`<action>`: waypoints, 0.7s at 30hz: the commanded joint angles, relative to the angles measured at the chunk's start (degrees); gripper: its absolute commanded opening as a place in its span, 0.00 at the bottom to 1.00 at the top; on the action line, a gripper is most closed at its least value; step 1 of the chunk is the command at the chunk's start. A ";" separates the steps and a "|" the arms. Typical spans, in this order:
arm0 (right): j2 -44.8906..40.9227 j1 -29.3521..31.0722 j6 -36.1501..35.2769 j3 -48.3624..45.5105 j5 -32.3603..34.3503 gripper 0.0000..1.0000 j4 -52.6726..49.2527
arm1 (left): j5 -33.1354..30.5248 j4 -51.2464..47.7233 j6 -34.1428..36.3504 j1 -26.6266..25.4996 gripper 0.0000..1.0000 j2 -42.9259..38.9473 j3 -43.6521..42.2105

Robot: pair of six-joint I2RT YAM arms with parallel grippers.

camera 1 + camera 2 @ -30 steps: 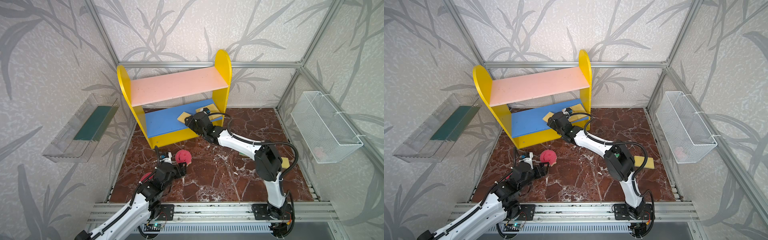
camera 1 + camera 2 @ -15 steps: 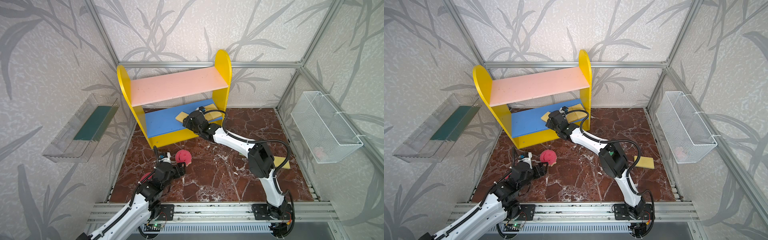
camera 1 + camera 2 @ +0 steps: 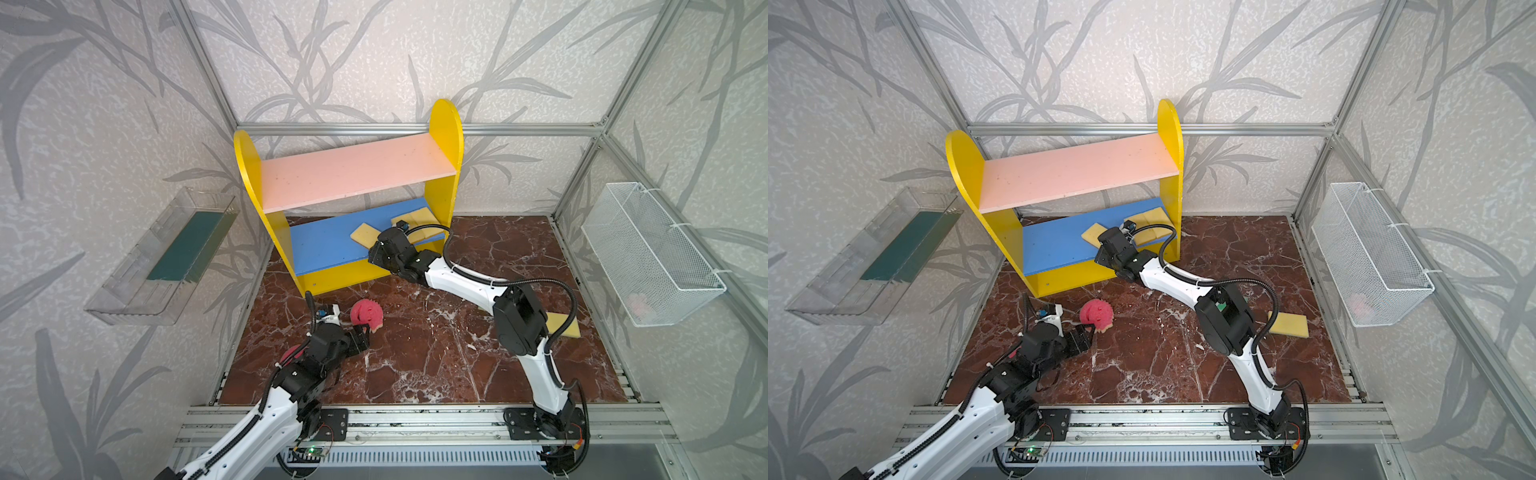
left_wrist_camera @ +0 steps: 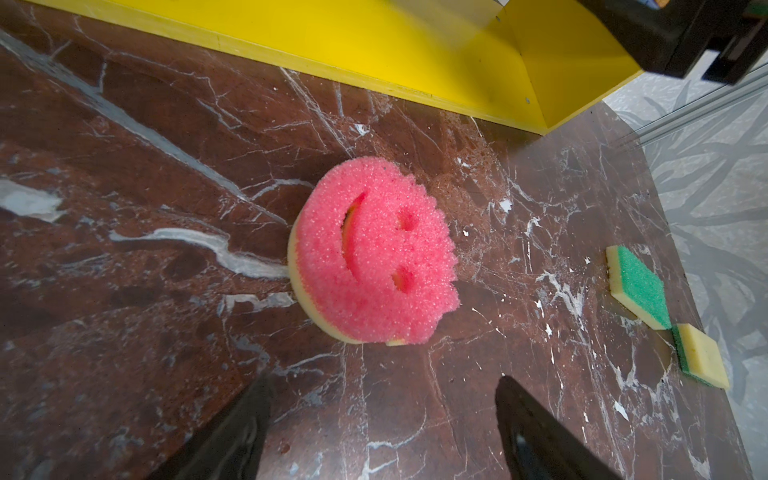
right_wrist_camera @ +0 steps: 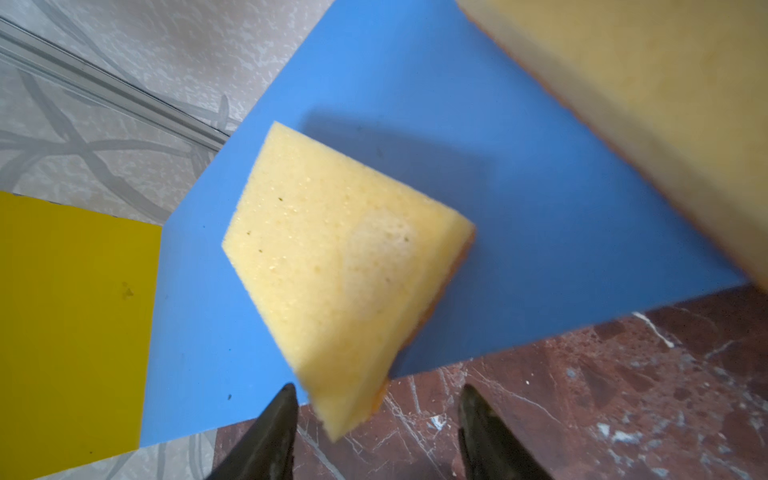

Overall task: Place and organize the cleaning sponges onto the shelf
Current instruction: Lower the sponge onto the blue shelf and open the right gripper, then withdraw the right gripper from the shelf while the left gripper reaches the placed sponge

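The shelf (image 3: 249, 166) (image 3: 963, 166) stands at the back. A pale yellow sponge (image 3: 363, 232) (image 3: 1094, 233) (image 5: 340, 257) lies askew on its blue middle board, one corner over the front edge. My right gripper (image 3: 374, 253) (image 5: 378, 388) is open at that edge, its fingers either side of the corner and apart from it. More yellow sponges (image 3: 415, 218) (image 5: 644, 104) lie at the board's right end. On the floor, a pink smiley sponge (image 3: 366, 314) (image 3: 1097, 313) (image 4: 374, 253) leans tilted, just ahead of my open, empty left gripper (image 3: 361, 336) (image 4: 384, 380).
A yellow sponge (image 3: 563, 326) (image 3: 1289, 324) and a green-faced sponge (image 4: 638, 286) (image 4: 700, 359) lie on the marble floor. Another pink sponge (image 3: 291, 353) is half hidden behind my left arm. A clear tray (image 3: 166, 257) hangs on the left wall, a wire basket (image 3: 648, 253) on the right.
My right gripper has shifted a little to the left along the blue board's front edge, and its elbow has swung left. The left arm has barely moved.
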 commanded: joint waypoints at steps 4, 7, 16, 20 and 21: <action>-10.02 -0.04 -4.84 -7.76 -2.92 0.61 3.44 | -1.73 -0.77 -0.73 1.24 0.86 0.94 7.09; -15.20 -1.10 -6.45 -13.85 -7.01 0.61 4.85 | -2.93 1.34 -1.84 1.41 0.86 3.84 10.44; -35.85 -8.78 -12.74 -36.14 -17.69 0.58 6.36 | -6.56 4.31 -0.08 2.34 0.84 21.03 25.05; -45.05 -12.01 -16.78 -44.14 -18.85 0.46 3.22 | -5.93 4.87 0.09 4.54 0.75 28.48 30.71; -47.41 -12.76 -17.51 -46.15 -18.84 0.41 2.75 | -5.20 5.94 -0.15 5.42 0.71 29.95 31.42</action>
